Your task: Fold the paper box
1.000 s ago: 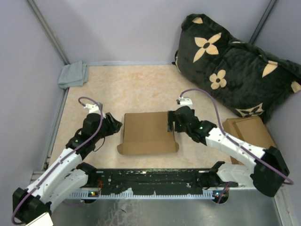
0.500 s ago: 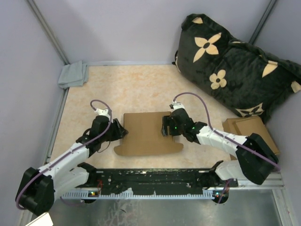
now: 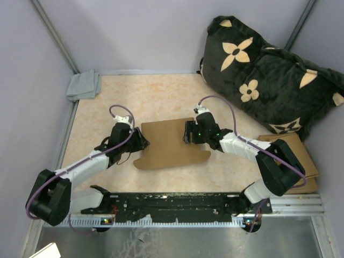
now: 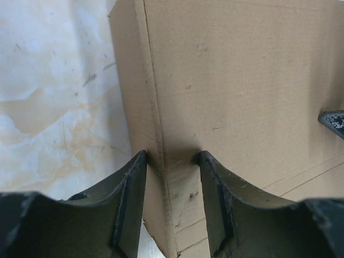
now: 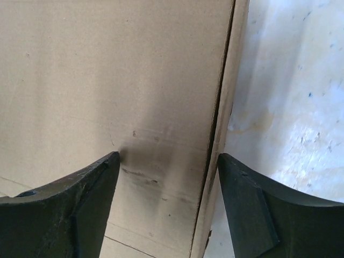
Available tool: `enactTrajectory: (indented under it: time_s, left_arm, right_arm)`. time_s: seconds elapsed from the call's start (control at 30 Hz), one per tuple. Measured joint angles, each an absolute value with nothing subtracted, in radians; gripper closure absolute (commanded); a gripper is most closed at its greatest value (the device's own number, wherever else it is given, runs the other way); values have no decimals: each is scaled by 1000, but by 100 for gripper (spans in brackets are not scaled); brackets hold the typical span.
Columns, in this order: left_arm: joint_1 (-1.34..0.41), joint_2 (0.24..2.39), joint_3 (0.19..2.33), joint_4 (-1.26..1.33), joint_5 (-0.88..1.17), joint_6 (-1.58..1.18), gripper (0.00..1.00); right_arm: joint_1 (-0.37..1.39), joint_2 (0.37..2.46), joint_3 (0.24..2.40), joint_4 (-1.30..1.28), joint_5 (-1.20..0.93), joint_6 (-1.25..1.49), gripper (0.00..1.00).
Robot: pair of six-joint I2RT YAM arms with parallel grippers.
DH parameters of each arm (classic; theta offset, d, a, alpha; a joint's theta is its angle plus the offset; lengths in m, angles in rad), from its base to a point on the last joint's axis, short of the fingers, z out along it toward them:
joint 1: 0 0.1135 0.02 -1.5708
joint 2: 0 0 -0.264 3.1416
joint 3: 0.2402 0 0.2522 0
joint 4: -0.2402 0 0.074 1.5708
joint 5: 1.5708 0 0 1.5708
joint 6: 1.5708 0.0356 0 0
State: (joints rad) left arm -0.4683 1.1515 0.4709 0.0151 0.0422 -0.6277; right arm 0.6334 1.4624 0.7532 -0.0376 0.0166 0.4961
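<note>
The paper box [image 3: 169,142] is a brown cardboard sheet lying mid-table, with a rounded flap toward the near edge. My left gripper [image 3: 141,141] is at its left edge and my right gripper [image 3: 189,133] at its right edge. In the left wrist view the box [image 4: 242,80] fills the frame; my left gripper [image 4: 170,156] is partly open, astride the left side fold, tips against the cardboard. In the right wrist view my right gripper [image 5: 168,157] is partly open, astride the right edge strip of the box [image 5: 107,70].
A black flowered pillow [image 3: 269,75] fills the back right corner. A stack of smaller flat cardboard pieces [image 3: 293,153] lies at the right, near the right arm. A grey cloth [image 3: 83,85] lies at the back left. A black rail [image 3: 172,203] runs along the near edge.
Both arms have stretched farther from their bases. The box has shifted away from the near edge and turned slightly, and its near flap now lies flatter.
</note>
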Motion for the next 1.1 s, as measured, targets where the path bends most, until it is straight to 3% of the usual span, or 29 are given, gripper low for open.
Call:
enactTrajectory:
  time_s: [0.3,0.4,0.5,0.53,0.57,0.6,0.67,0.77,0.83,0.93,1.1]
  left_arm:
    - [-465,1296,630,-12,-38,-583,42]
    - [-466,1315,716,-46,-86,-568,28]
    - [-469,1309,809,-76,-154,-546,21]
    - [-469,1303,834,-87,-175,-539,16]
    - [-469,1291,858,-102,-202,-535,4]
    - [-469,1274,878,-120,-227,-534,1]
    - [-469,1230,897,-151,-262,-546,0]
    - [-469,1108,845,-137,-268,-572,1]
    - [-469,1016,733,-65,-207,-568,15]
    - [-470,910,513,25,-84,-569,24]
    - [-472,878,354,-14,-10,-579,20]
  right_arm:
    - [612,1540,866,-71,59,482,19]
    - [613,1540,900,-99,97,482,18]
    - [613,1538,973,-177,171,482,17]
    - [613,1535,1010,-216,200,482,15]
    - [613,1529,1058,-268,231,482,5]
    - [613,1515,1111,-318,262,482,1]
    - [613,1461,1177,-371,310,496,1]
    - [611,1271,1126,-324,317,509,17]
    - [611,1126,1003,-285,278,530,21]
    - [612,1052,868,-267,212,574,17]
    - [673,1061,641,-308,144,636,4]
